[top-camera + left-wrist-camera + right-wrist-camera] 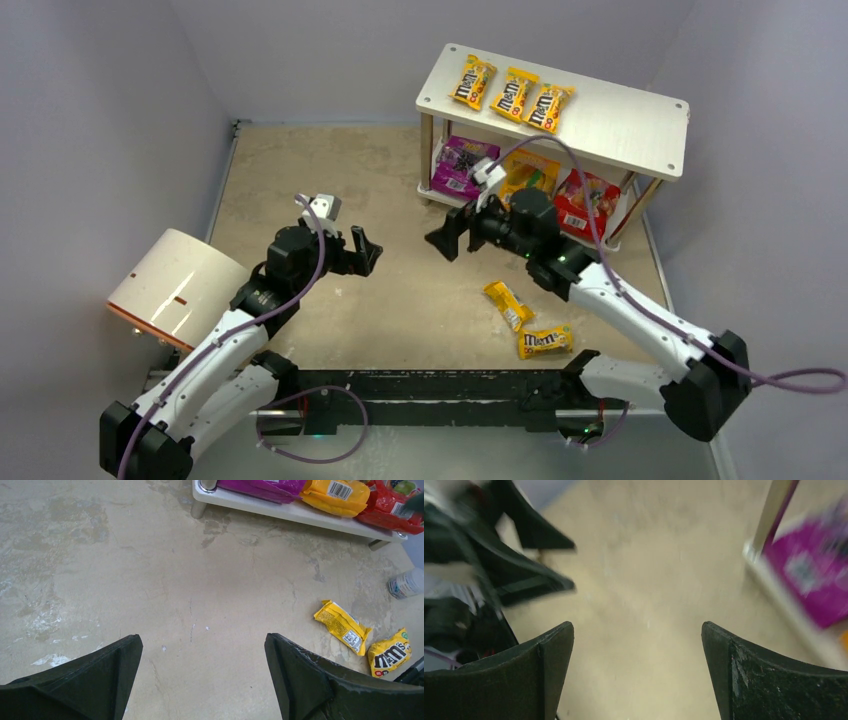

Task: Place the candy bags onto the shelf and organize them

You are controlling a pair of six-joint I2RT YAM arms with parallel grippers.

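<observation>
The shelf (640,125) stands at the back right. Three yellow candy bags (514,93) lie in a row on its top board. Purple (460,165), orange (530,175) and red (585,205) bags fill the lower tier. On the table lie two more yellow packets (507,305) (545,341), which the left wrist view shows to the right of my fingers (342,626) (390,652). My left gripper (362,250) (202,645) is open and empty over bare table. Facing it, my right gripper (450,235) (638,630) is open and empty, just in front of the purple bag (809,575).
A large white-and-tan cylinder (175,285) lies at the table's left edge. A small pale round object (407,582) sits on the table near the shelf's right end. The shelf's corner post (776,510) is close to my right gripper. Grey walls enclose the table.
</observation>
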